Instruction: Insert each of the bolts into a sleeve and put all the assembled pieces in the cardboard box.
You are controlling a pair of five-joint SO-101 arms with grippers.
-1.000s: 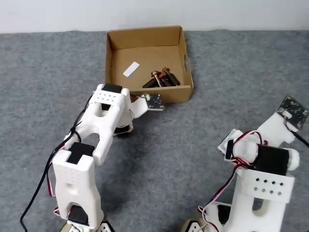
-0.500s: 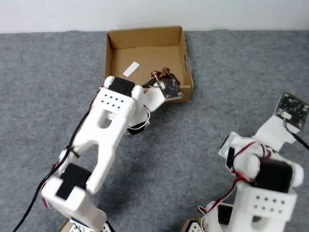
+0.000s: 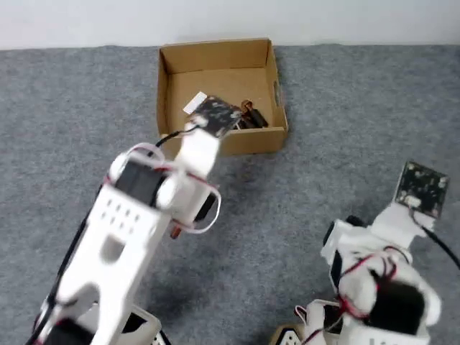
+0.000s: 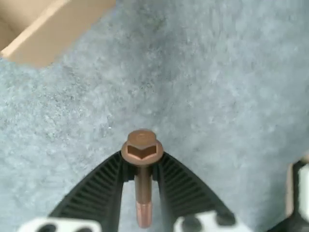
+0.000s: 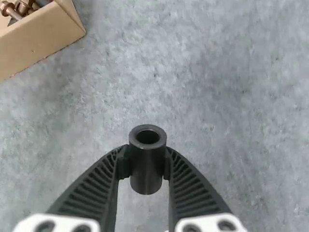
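Observation:
In the left wrist view my left gripper (image 4: 141,166) is shut on a copper hex-head bolt (image 4: 141,151), held above the grey carpet with its head pointing away from the wrist. My right gripper (image 5: 147,164) is shut on a black sleeve (image 5: 147,159), whose open bore faces away from the wrist. The cardboard box (image 3: 167,85) stands at the back of the table, with several assembled pieces (image 3: 253,116) inside near its right wall. The left arm (image 3: 136,215) rises high in front of the box and hides part of it. The bolt's end (image 3: 175,231) peeks out below that arm.
A white slip (image 3: 192,104) lies in the box. The right arm (image 3: 381,287) stands at the front right. A box corner (image 5: 36,36) lies off to one side of the sleeve. Grey carpet (image 3: 345,129) spreads right of the box.
The left arm has pulled back from the box's front wall and risen high toward the camera. The right arm has barely moved from its place.

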